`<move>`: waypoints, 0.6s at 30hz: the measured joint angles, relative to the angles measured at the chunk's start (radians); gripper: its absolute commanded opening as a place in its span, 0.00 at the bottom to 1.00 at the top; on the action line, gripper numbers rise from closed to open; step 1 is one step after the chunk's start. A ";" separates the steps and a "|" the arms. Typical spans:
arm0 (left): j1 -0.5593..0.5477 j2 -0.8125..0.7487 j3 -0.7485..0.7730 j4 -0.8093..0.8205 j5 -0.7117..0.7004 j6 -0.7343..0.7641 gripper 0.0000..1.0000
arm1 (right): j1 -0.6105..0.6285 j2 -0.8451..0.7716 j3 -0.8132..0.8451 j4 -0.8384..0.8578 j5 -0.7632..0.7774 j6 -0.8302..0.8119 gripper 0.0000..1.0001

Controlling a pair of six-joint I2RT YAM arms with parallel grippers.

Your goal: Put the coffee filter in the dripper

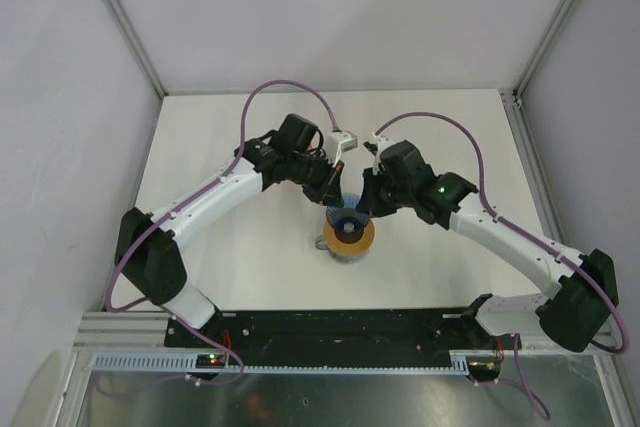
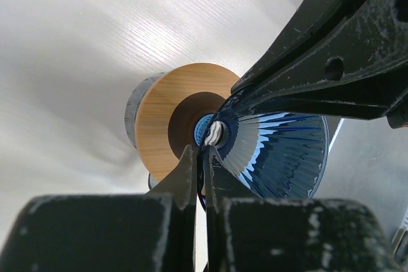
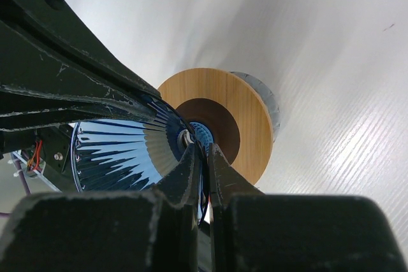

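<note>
The blue ribbed coffee filter is held over the grey cup with the orange-tan ring top (image 1: 349, 238) at the table's middle. My left gripper (image 1: 337, 203) comes at it from the left and my right gripper (image 1: 366, 205) from the right. In the left wrist view my gripper (image 2: 203, 152) is shut on a thin blue edge of the coffee filter, whose narrow end points at the ring (image 2: 167, 116). In the right wrist view my gripper (image 3: 203, 150) is also shut on a thin blue edge of the coffee filter beside the ring (image 3: 245, 109). The coffee filter is in both my grippers.
White walls with metal frame posts (image 1: 120, 22) enclose the white table (image 1: 230, 257) on three sides. A black rail (image 1: 330, 332) runs along the near edge between the arm bases. Each wrist view shows the other arm's black finger (image 2: 331, 62) close across the coffee filter.
</note>
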 measured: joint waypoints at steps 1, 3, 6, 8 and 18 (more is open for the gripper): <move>0.000 -0.002 -0.003 0.003 0.000 0.000 0.00 | 0.000 -0.002 -0.003 0.003 0.000 0.000 0.00; 0.000 -0.005 -0.010 0.008 0.002 0.000 0.00 | 0.000 -0.004 -0.008 0.009 0.000 0.000 0.00; 0.000 -0.007 -0.019 0.018 0.003 0.000 0.00 | 0.000 -0.006 -0.015 0.016 0.000 0.001 0.00; 0.000 -0.007 -0.024 0.024 0.006 0.000 0.00 | -0.002 -0.006 -0.019 0.019 -0.001 0.001 0.00; -0.001 0.023 -0.035 0.042 0.018 0.002 0.00 | -0.017 0.005 -0.051 0.035 -0.019 0.021 0.00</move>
